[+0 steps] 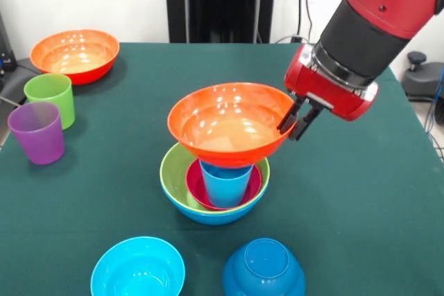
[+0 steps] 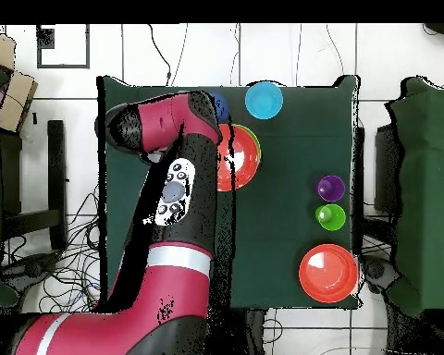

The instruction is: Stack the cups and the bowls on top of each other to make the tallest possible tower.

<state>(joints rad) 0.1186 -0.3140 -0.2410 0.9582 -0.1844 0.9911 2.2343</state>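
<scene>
In the middle of the frame, the gripper [image 1: 297,119] pinches the orange bowl [image 1: 231,122] by its rim. The bowl looks light, stiff and slippery, so the thin rim seems best to hold.

A: What stood mid-table in the front view?

B: The tower [image 1: 214,202]: a base bowl [image 1: 211,216], a second bowl [image 1: 168,178] nested in it, a small bowl [image 1: 195,188] in that, and 1 cup [image 1: 225,184] upright inside.

A: And above?

B: A top bowl [image 1: 225,126] sat tilted over the cup. The gripper [image 1: 297,119] pinched its right rim.

A: To the left?

B: 2 cups stood side by side near the table [image 1: 361,206] edge, the rear cup [image 1: 50,98] just behind the front cup [image 1: 37,132]. A far bowl [image 1: 75,55] lay behind them at the back corner.

A: In front of the tower?

B: 2 bowls: an open bowl [image 1: 137,268] to the left, an upturned bowl [image 1: 263,268] to the right.
</scene>
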